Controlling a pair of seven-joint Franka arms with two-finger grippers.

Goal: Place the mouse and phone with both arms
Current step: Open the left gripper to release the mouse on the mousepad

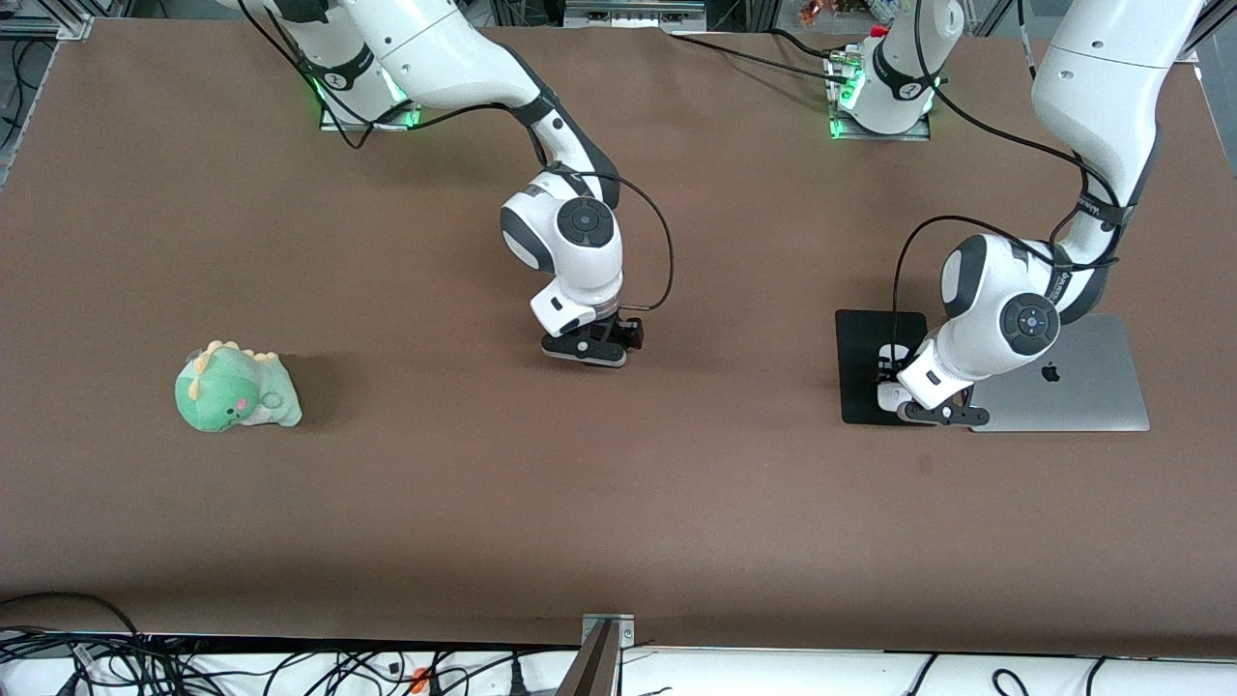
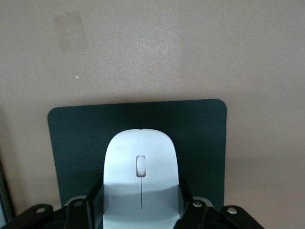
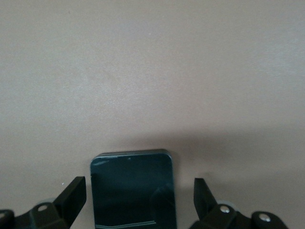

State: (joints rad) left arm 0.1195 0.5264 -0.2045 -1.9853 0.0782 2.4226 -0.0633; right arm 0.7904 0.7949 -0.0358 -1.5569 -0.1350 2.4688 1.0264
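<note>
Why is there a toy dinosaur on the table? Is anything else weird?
The green toy dinosaur sits alone toward the right arm's end of the table, away from the mouse, mat, laptop and phone. It looks out of place. Nothing seems spilled or broken.

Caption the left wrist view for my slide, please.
Left gripper shut on the white mouse, over the black mat.

We saw a brown table bearing a plush dinosaur, black mat, laptop and phone.
</note>
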